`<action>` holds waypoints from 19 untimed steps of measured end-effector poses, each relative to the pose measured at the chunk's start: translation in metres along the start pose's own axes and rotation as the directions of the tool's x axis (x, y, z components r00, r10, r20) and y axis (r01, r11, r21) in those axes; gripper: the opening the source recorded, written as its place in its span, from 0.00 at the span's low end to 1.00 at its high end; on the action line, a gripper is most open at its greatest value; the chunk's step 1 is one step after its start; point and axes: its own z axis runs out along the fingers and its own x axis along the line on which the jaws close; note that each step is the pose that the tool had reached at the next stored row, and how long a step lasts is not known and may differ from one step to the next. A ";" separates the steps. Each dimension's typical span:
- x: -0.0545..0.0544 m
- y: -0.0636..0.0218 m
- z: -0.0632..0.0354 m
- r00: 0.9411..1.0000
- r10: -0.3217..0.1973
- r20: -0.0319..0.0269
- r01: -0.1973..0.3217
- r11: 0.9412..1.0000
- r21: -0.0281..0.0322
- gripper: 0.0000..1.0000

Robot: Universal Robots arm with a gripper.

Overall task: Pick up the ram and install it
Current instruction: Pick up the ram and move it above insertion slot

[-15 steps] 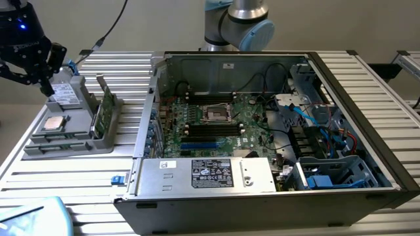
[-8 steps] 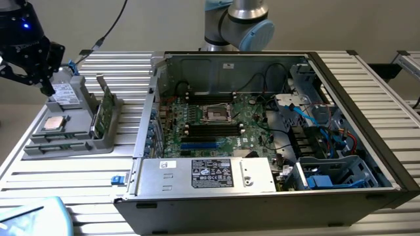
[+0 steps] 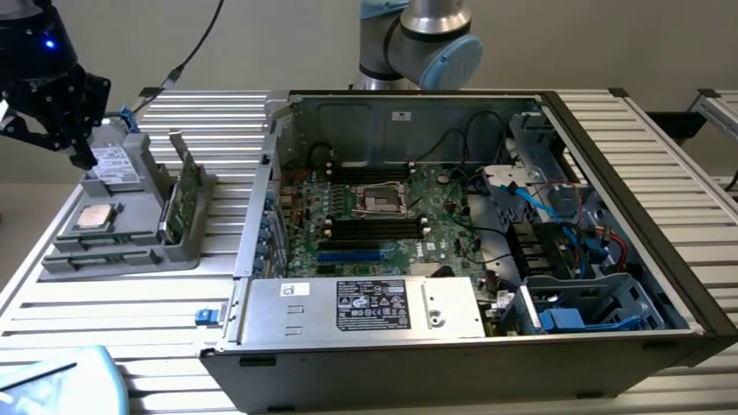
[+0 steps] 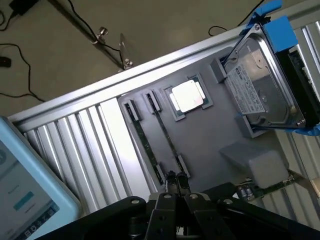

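Within the grey moulded tray stands the thin green ram.

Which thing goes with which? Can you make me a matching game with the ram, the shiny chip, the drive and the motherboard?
Things:
1. ram
2. processor chip
3. drive
4. motherboard

Descriptions:
A. square and silver, lying flat in the grey tray
B. inside the open computer case
C. thin and green, standing on edge in the tray
D. boxy, with a white label

Pairs: 1-C, 2-A, 3-D, 4-B
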 end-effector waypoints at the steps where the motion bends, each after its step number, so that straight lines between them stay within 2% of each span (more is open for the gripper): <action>1: 0.000 0.0000 0.0000 1.000 -0.018 -0.001 0.018 1.000 0.001 0.11; 6: 0.000 0.0001 0.0000 0.994 -0.108 -0.009 0.108 0.994 0.007 0.11; 10: 0.000 0.0000 0.0000 0.984 -0.179 -0.015 0.179 0.984 0.011 0.11; 13: 0.000 0.0000 0.0000 0.972 -0.232 -0.020 0.233 0.972 0.014 0.11; 19: 0.000 0.0008 0.0001 0.946 -0.324 -0.029 0.324 0.946 0.018 0.11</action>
